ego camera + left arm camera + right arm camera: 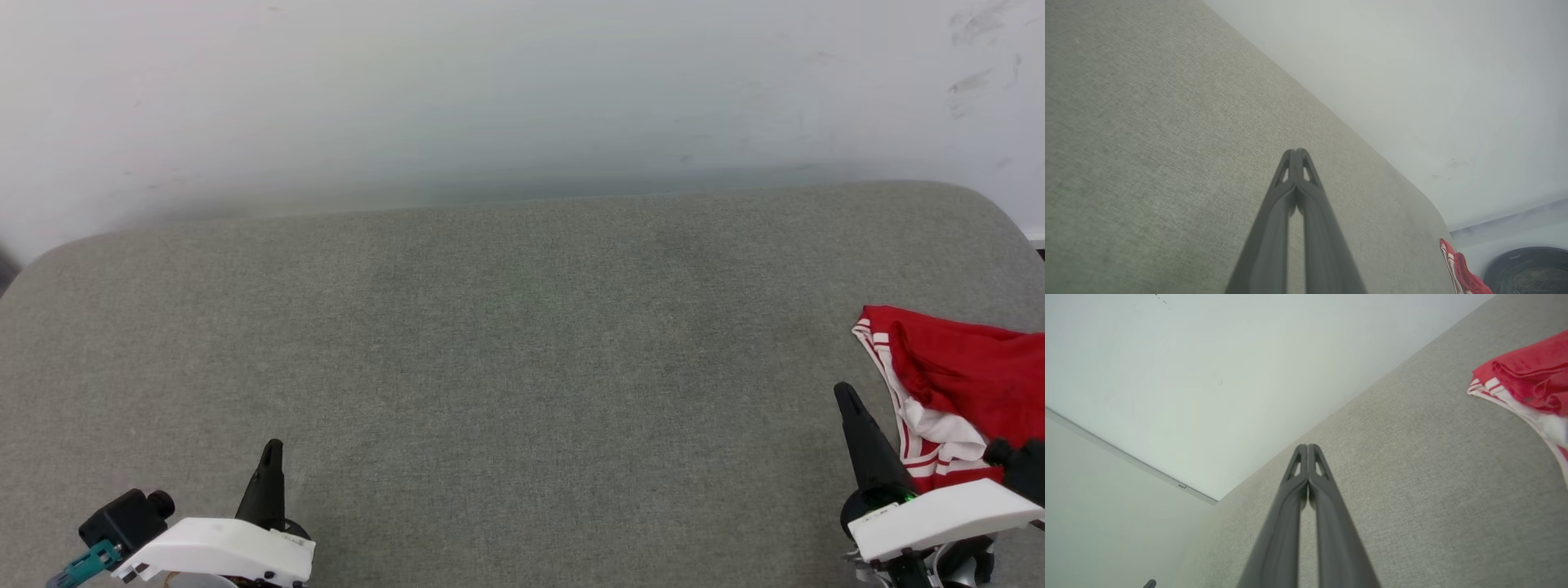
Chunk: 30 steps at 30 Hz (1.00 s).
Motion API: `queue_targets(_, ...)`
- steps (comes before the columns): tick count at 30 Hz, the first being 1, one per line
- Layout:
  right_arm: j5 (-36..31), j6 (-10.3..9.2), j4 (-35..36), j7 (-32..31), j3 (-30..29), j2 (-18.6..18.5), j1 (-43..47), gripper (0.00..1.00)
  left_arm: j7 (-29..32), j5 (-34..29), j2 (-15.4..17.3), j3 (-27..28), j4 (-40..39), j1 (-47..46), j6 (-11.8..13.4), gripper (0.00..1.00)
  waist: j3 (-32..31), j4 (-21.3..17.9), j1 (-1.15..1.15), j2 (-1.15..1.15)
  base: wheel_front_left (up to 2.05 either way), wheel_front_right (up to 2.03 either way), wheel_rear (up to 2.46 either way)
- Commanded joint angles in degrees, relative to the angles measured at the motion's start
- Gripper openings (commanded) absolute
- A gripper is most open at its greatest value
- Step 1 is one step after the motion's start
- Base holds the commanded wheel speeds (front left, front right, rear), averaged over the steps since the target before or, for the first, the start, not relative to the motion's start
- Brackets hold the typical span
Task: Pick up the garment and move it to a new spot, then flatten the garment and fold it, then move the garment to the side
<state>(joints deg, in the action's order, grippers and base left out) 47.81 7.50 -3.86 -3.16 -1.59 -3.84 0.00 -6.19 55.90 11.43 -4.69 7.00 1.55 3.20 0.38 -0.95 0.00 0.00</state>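
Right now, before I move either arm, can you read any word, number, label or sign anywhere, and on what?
No text can be read.
Garment: bunched, red cloth and striped trim up; no print in sight.
Left gripper: tiny dark marks on its white casing, too small to read.
Wall: scuffs, no sign.

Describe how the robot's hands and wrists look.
Both the left hand and right hand are long dark grey fingers tapering to a point, slotted near the tips. White shells cover the wrists. The left wrist carries a black camera block with a teal plug; a green light glows at the right hand's base.
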Motion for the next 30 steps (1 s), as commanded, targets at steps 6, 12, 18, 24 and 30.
queue_targets(6, 5.7, 0.00, -0.7, -0.2, -0.4, -0.5, -2.1, 0.00, 1.3, 4.6, -0.7, 1.5, 0.2, -2.3, -1.5, 0.00, 0.0, 0.1, 0.00, 0.00, 0.00, 0.00, 0.00)
queue_targets(12, 9.9, 0.00, -1.6, -0.4, -0.7, -0.6, -2.5, 0.00, 2.3, 8.1, -1.4, 2.4, 0.9, -2.9, -2.5, 0.00, 0.0, 0.1, 0.00, 0.00, 0.00, 0.00, 0.00)
queue_targets(18, 13.2, 0.00, -2.4, -0.5, -0.9, -0.6, -2.9, 0.00, 3.1, 10.7, -2.0, 3.0, 1.4, -3.3, -3.2, 0.00, 0.0, 0.2, 0.00, 0.00, 0.00, 0.00, 0.00)
queue_targets(24, 17.0, 0.00, -3.2, -0.7, -1.1, -0.6, -3.2, 0.00, 4.1, 13.8, -2.6, 3.8, 2.1, -3.9, -4.1, 0.00, -0.1, 0.3, 0.00, 0.00, 0.00, 0.00, 0.00)
queue_targets(30, 20.6, 0.00, -4.1, -0.8, -1.4, -0.6, -3.7, 0.00, 5.1, 16.7, -3.3, 4.6, 2.7, -4.4, -4.9, 0.00, -0.1, 0.3, 0.00, 0.00, 0.00, 0.00, 0.00)
